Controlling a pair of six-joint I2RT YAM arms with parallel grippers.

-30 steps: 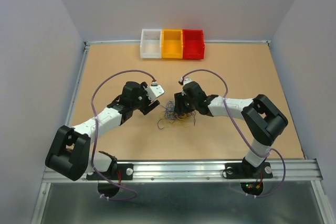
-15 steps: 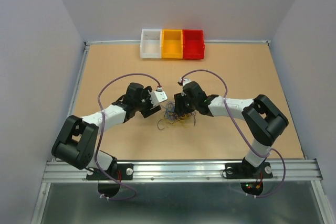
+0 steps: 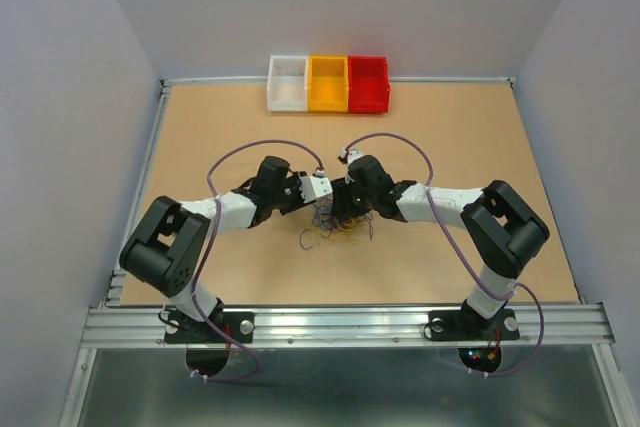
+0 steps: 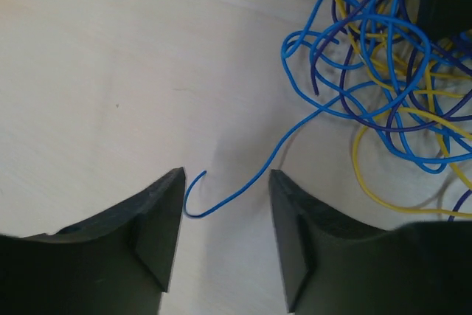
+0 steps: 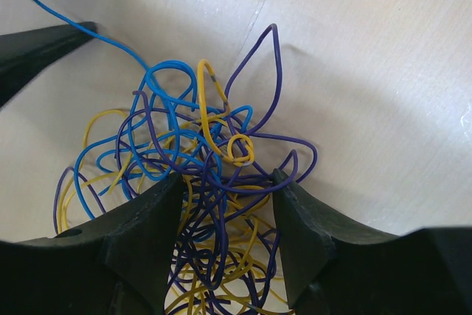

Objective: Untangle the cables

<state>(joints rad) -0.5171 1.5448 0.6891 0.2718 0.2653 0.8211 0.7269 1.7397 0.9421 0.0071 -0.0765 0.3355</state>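
Blue cable end [image 4: 193, 203] lies between parted fingers [image 4: 156, 226] of left tool [image 4: 226, 182].

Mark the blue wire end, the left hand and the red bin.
blue wire end [image 4: 195, 215]: left wrist view, hooked tip.
left hand [image 4: 226, 182]: left wrist view, between fingertips.
red bin [image 3: 368, 103]: top view, front wall.

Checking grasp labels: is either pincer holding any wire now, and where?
Nothing held. Left pincer open astride the blue wire's loose end; right pincer open around the cables.
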